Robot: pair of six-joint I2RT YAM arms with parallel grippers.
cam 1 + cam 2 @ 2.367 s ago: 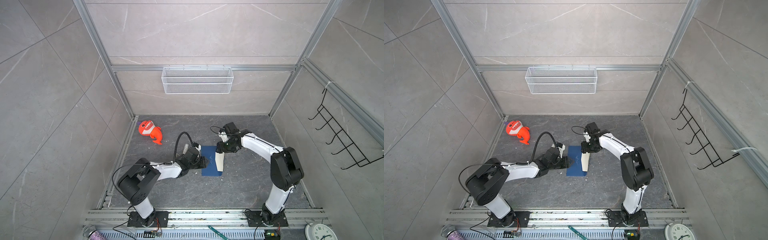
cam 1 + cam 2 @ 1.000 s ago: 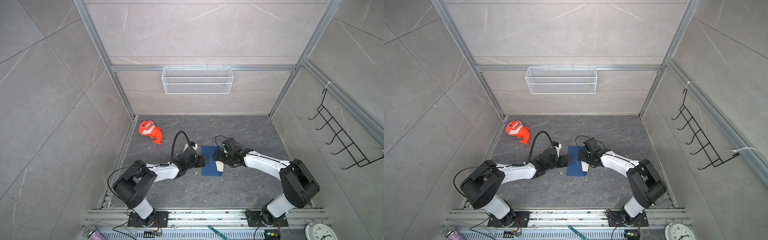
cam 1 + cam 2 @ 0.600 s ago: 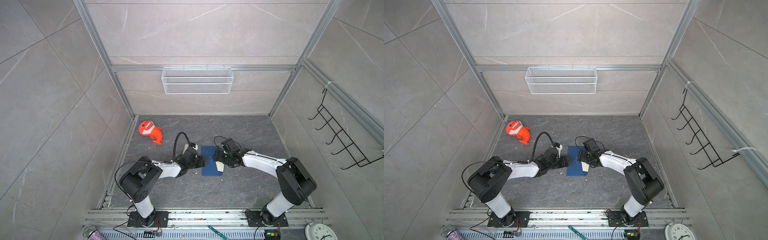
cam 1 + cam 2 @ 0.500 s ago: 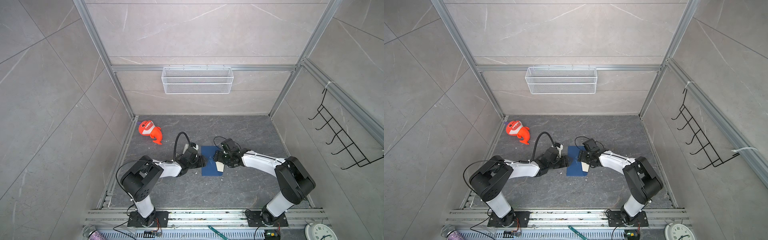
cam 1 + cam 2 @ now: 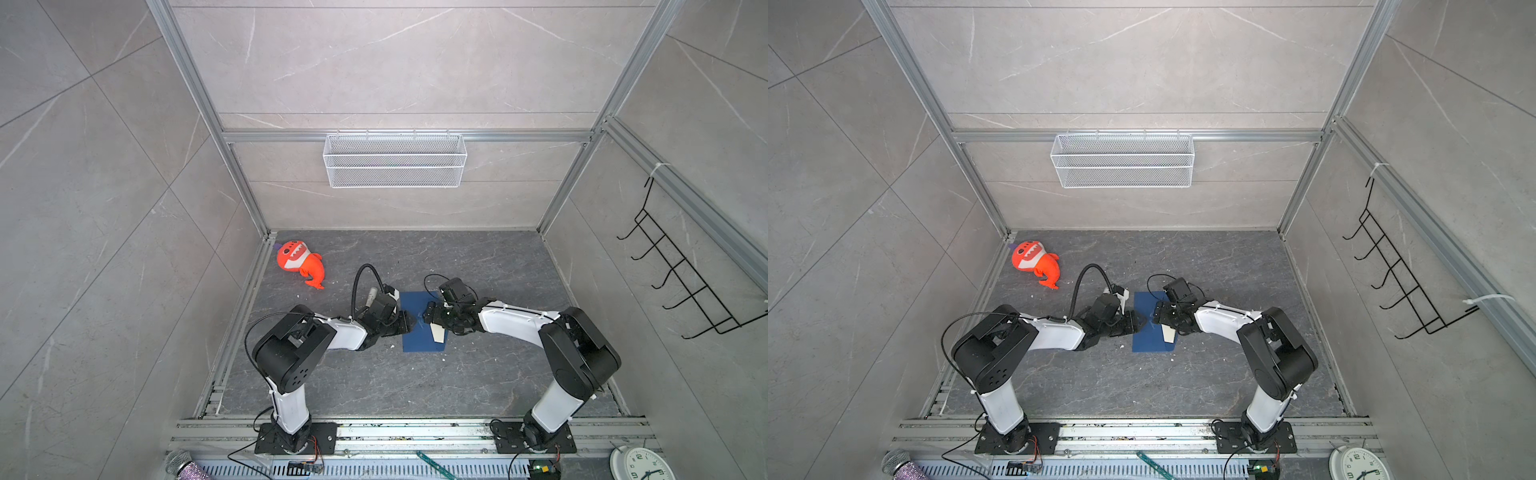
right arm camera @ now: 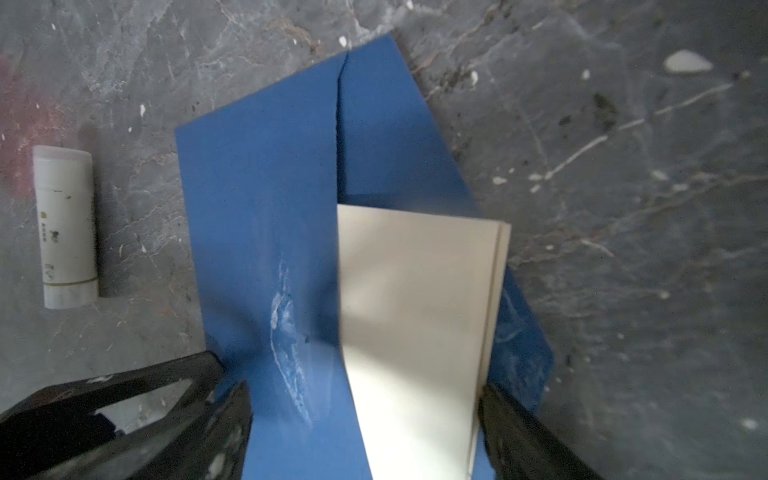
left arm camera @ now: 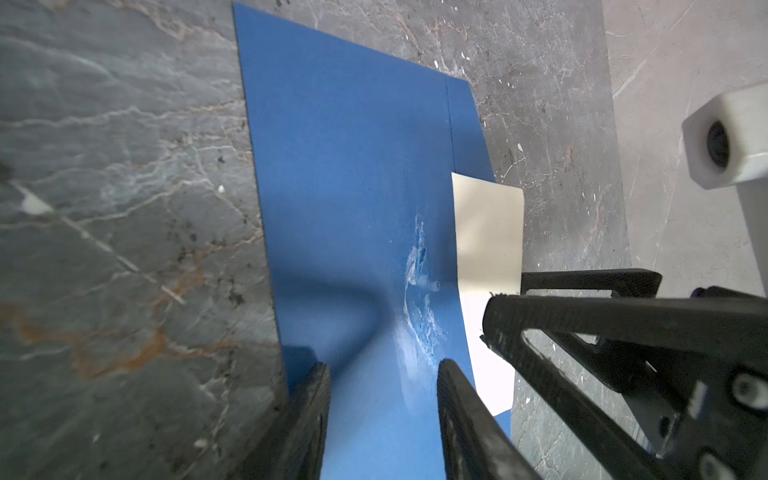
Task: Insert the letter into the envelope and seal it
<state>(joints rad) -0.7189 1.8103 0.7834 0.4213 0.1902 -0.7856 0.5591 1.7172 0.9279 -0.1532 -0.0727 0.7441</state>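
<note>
1. Left gripper (image 7: 384,365) is seen with its jaws partway apart, set low over the left side of the envelope (image 7: 353,187). Blue paper fills the gap between them, and whether it is pinched cannot be told.
2. Right gripper (image 6: 365,388) is spread wide, with one finger on each side of the letter (image 6: 415,299). One finger is met by the sheet's edge while the other stands clear of it, so no clamping is shown.
3. In both top views the envelope (image 5: 417,343) (image 5: 1148,338) is found flat on the dark marbled floor (image 5: 415,395), between the two grippers. Its flap (image 6: 395,137) is folded open.
4. The letter, folded and cream-coloured on the side shown, is laid over the flap. One long edge runs along the line of the envelope's mouth, and whether that edge is tucked inside cannot be told. Most of the sheet is left outside.
5. A pale scuffed smear (image 6: 286,332) is borne on the envelope's body.
6. A white glue stick (image 6: 66,226) is laid on the floor near the envelope, apart from it. Small print is carried on its barrel, too small to be read.
7. A white wire basket (image 5: 395,160) is hung on the back wall.
8. A clock (image 5: 638,465) is placed at the front right corner; its numerals are too small to be read surely.
</note>
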